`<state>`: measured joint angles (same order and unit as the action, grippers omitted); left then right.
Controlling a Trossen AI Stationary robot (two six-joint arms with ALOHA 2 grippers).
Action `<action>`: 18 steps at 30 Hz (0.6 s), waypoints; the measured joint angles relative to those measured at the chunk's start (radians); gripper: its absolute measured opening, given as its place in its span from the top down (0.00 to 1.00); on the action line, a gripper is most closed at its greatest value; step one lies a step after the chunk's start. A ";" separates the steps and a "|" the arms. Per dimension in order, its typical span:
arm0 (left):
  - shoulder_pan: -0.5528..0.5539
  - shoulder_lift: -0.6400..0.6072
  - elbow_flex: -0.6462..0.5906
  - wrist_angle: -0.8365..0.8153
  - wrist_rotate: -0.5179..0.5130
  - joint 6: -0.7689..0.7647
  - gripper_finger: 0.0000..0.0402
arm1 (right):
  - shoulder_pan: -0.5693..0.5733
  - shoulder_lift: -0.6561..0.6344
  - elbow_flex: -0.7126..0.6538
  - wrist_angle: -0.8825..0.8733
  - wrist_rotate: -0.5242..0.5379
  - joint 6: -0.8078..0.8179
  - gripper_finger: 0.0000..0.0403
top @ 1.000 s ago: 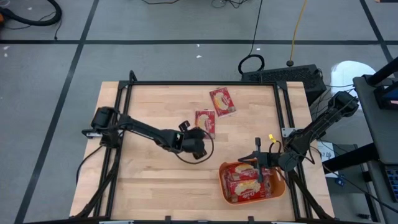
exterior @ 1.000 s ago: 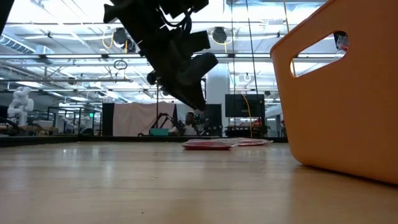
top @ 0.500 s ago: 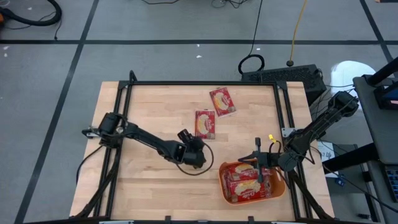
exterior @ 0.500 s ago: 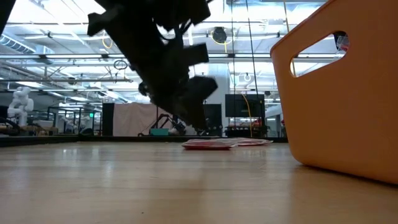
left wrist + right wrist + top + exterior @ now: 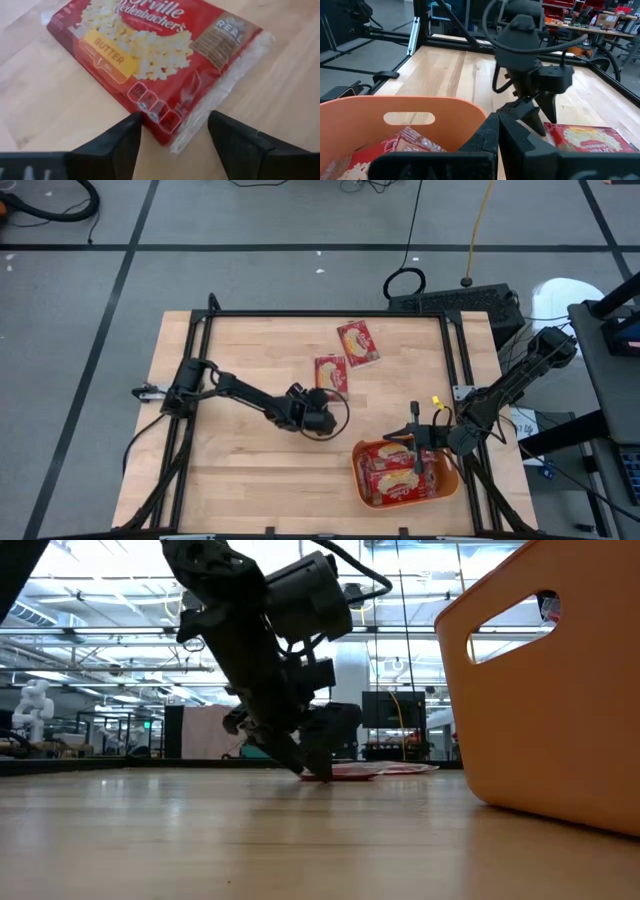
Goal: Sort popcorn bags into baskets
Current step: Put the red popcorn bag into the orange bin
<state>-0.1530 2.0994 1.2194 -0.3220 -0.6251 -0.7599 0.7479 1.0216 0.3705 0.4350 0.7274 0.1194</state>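
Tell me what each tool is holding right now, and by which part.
Nothing held. The left tool stands open, straddling the near edge of a flat red popcorn bag on the table. The right tool is shut and empty.

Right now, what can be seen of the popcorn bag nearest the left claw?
The popcorn bag is a flat red packet in clear crinkled wrap, printed with popcorn, a yellow "BUTTER" band and part of a brand name. It lies flat on the wooden table, near its middle. The left claw is open, its fingers straddling the bag's near corner; whether they touch it is unclear.
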 joint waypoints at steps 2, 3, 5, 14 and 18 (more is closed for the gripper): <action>0.015 0.000 0.000 0.009 0.040 0.024 0.45 | 0.000 0.000 0.000 -0.002 0.000 0.000 1.00; 0.023 0.000 0.000 0.014 0.072 0.038 0.48 | 0.000 0.000 0.000 -0.002 0.000 0.000 1.00; 0.033 0.000 0.000 0.032 0.103 0.055 0.56 | 0.000 0.000 0.000 -0.002 0.000 0.000 1.00; 0.029 0.006 -0.003 0.120 0.062 0.078 0.97 | 0.008 0.000 0.000 -0.011 -0.026 0.052 1.00; 0.009 0.010 -0.006 0.176 -0.004 0.093 0.98 | 0.018 0.000 0.000 -0.016 -0.025 0.092 1.00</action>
<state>-0.1442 2.1090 1.2133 -0.1460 -0.6291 -0.6672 0.7656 1.0218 0.3706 0.4191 0.7021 0.2115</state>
